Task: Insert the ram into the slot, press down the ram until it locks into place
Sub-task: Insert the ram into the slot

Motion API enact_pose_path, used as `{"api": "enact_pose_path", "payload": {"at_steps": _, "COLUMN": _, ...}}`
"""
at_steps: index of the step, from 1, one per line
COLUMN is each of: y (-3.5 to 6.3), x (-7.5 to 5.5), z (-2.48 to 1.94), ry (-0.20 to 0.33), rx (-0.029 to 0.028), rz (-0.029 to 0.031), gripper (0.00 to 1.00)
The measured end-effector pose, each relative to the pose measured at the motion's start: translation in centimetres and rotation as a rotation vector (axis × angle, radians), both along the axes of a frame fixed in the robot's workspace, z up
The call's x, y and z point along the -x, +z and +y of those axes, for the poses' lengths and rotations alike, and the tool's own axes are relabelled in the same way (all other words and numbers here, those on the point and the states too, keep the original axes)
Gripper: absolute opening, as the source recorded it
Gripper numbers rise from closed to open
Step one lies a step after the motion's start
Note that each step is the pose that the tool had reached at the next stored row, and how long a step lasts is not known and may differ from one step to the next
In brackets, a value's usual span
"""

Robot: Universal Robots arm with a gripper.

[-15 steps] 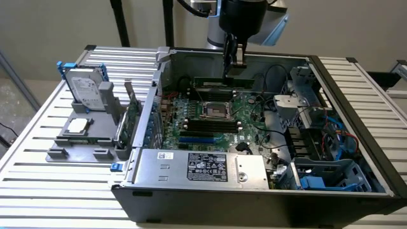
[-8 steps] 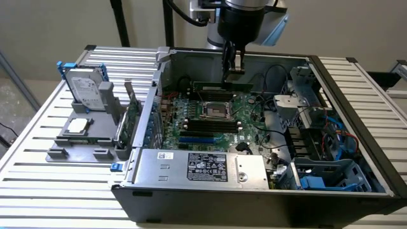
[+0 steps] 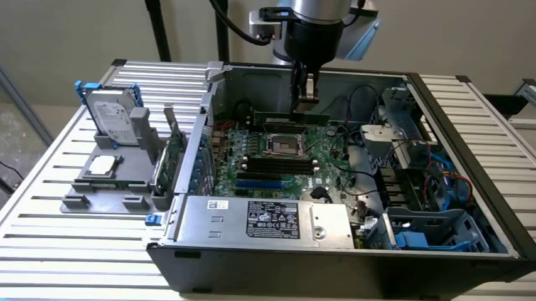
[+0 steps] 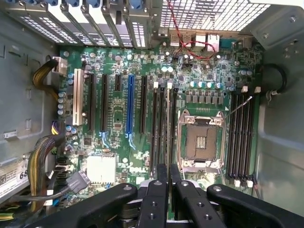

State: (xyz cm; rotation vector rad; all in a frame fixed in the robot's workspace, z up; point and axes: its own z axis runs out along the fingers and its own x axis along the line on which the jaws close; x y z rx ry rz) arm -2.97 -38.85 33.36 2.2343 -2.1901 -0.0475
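While the gripper reaches down into the open computer case, its fingers are drawn close together and appear to pinch the top edge of the ram, which hangs upright with its long edge down just beside the CPU socket. In the wrist view the ram runs edge-on over the slots left of that socket, so the lining-up looks done. Its lower edge does not sit in the slot yet, and the pressing down and locking seem left to do.

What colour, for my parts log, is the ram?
Green; the ram shows best in the exterior view.
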Motion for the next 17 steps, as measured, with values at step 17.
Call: {"api": "enact_pose_path", "payload": {"at_steps": 17, "y": -2.66, "x": 0.4, "z": 0.37, "ry": -0.036, "rx": 0.0307, "rz": -0.0039, "gripper": 0.13}}
